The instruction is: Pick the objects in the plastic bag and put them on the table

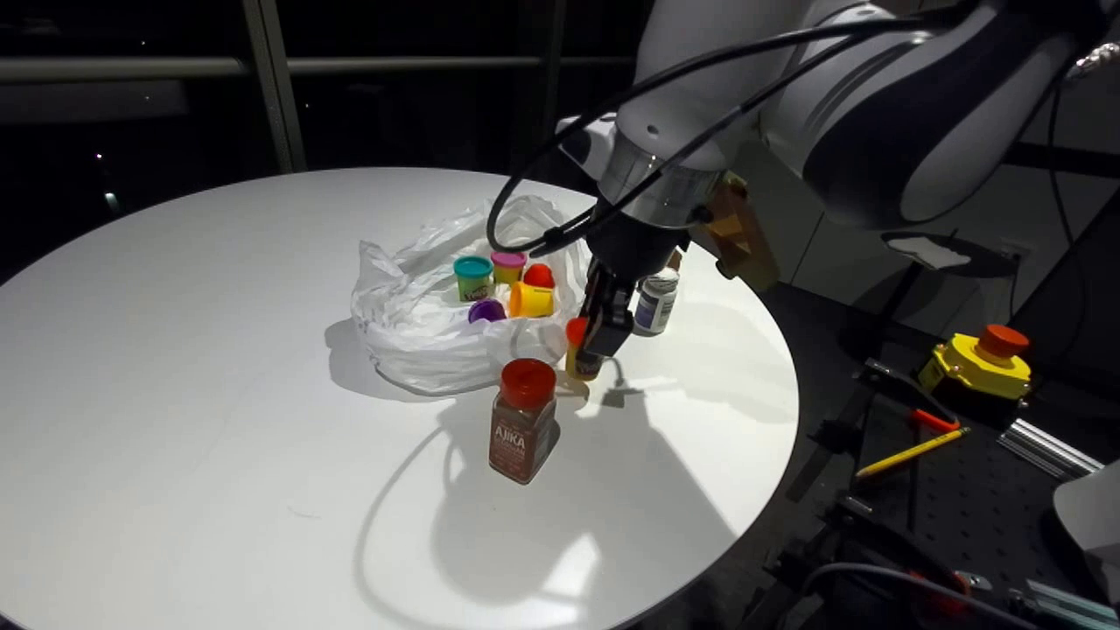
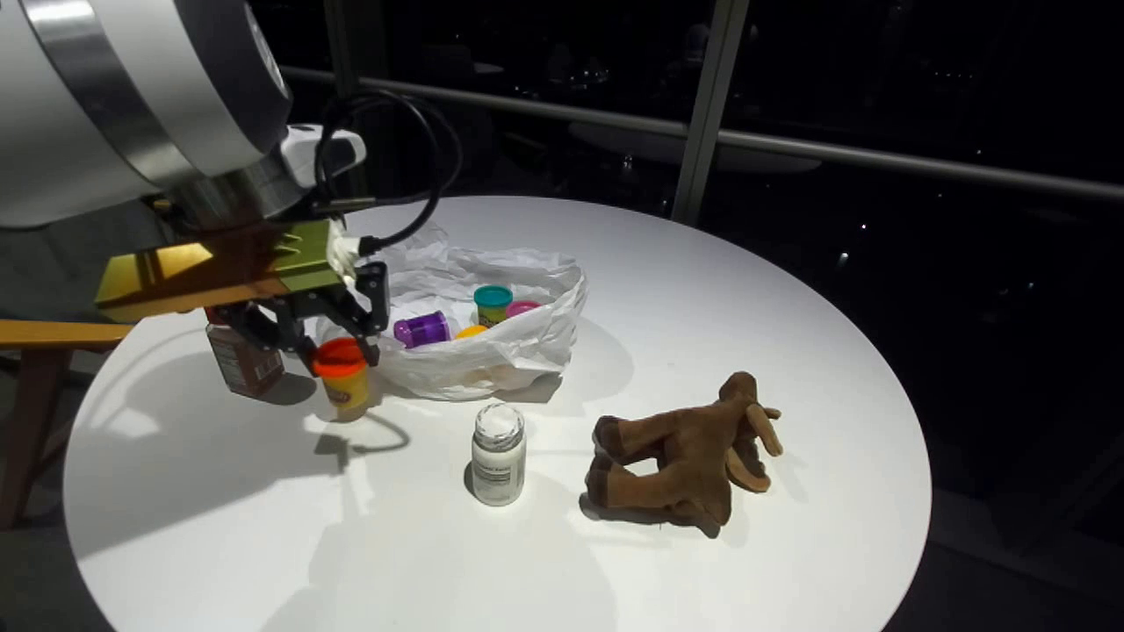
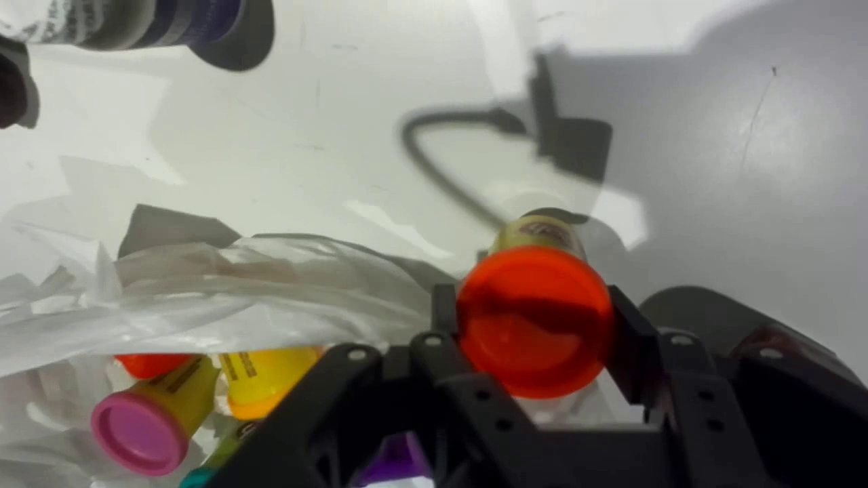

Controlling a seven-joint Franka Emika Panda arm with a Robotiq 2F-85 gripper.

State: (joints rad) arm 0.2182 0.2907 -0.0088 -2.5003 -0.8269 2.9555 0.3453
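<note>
1. wrist view: pinching a small yellow plastic cup with a round orange-red lid [image 3: 536, 308] in the black two-fingered gripper [image 3: 534, 322], parted only as wide as that lid and snug against both sides. held just outside the wrinkled, translucent white plastic bag [image 3: 203, 329].
2. wrist view: gripping at the lid, so could drop the cup by popping that lid off.
3. in an exterior view: note the square-sided brown jar with a red lid [image 1: 523, 420], standing just outside the bag, near the held cup. could topple it by swinging low that way.
4. in an exterior view: see, inside the bag, a green cup with a teal lid [image 1: 473, 280], a yellow cup with a pink lid [image 1: 507, 269], a yellow cup on its side [image 1: 531, 300], a rounded red piece [image 1: 540, 276] and a purple plastic cup [image 1: 486, 311]. could spill these by snagging the thin film.
5. in an exterior view: find the small white cylindrical bottle [image 2: 498, 461] near the bag and the brown plush toy [image 2: 685, 448] farther from it. could knock over the bottle with a careless sideways move.
6. in an exterior view: cannot tell if resting the cup on the round white table [image 2: 746, 307] beside the bag or holding it just above; could tip it by releasing early.
</note>
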